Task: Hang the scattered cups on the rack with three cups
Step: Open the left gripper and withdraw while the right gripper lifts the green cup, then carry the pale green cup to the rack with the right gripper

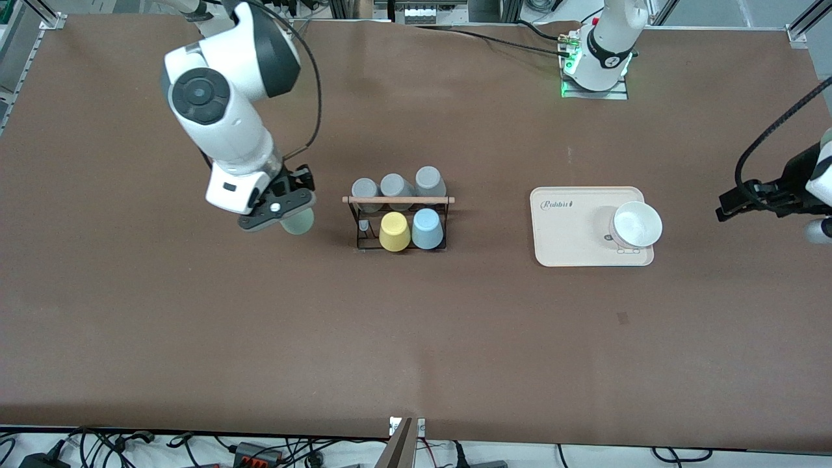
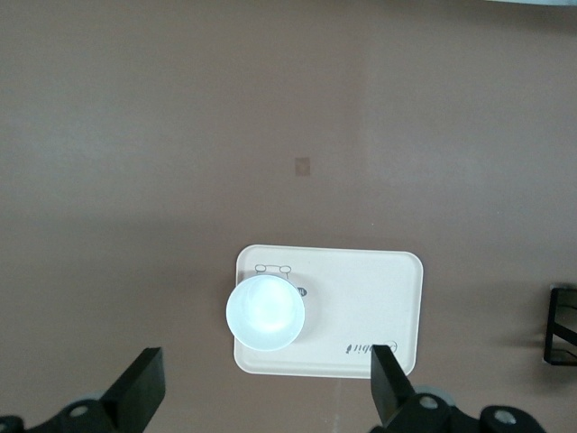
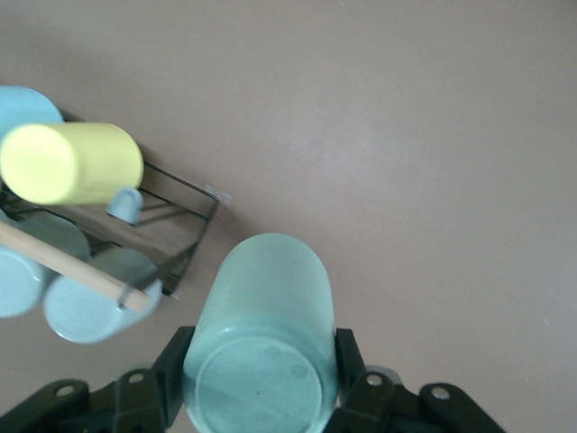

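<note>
The right gripper [image 3: 260,383] holds the pale mint-green tumbler [image 3: 261,347] clamped between its fingers, over the table beside the black wire rack [image 1: 398,224]. The left gripper [image 2: 261,397] waits, fingers apart, above the beige tray [image 2: 361,298].

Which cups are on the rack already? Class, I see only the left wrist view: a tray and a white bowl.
Observer: Five are on the rack: three grey cups, a yellow cup and a blue cup.
Operator: My left claw waits open. Where is the mint cup?
Observer: The right claw is shut on the mint cup, over the table beside the rack.
Operator: Is any peg free?
Observer: One peg is free, beside the yellow cup.
</note>
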